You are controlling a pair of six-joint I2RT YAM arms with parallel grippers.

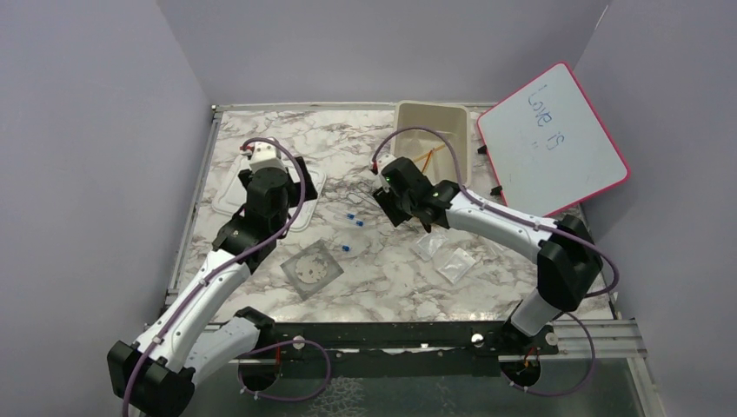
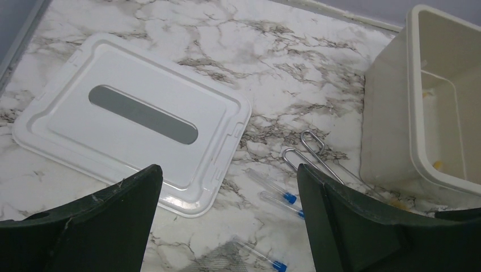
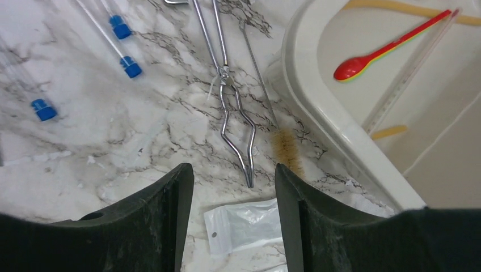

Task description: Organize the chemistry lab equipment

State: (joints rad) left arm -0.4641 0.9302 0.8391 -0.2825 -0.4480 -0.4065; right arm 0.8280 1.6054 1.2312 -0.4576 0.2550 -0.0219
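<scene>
Left tool (image 2: 228, 170) and right tool (image 3: 232, 170), jaws apart, empty.

Overhead, the left arm (image 1: 209, 287) sits right over the white lid (image 1: 228, 195) by the counter's left edge, so only its edges show. The right hand (image 3: 232, 170) mostly blocks the metal tongs (image 3: 224, 72) there too. The tub (image 2: 397, 113) gets cropped in both wrist views, and the clear packet (image 3: 244, 224) slips behind a finger (image 3: 317, 226).
</scene>
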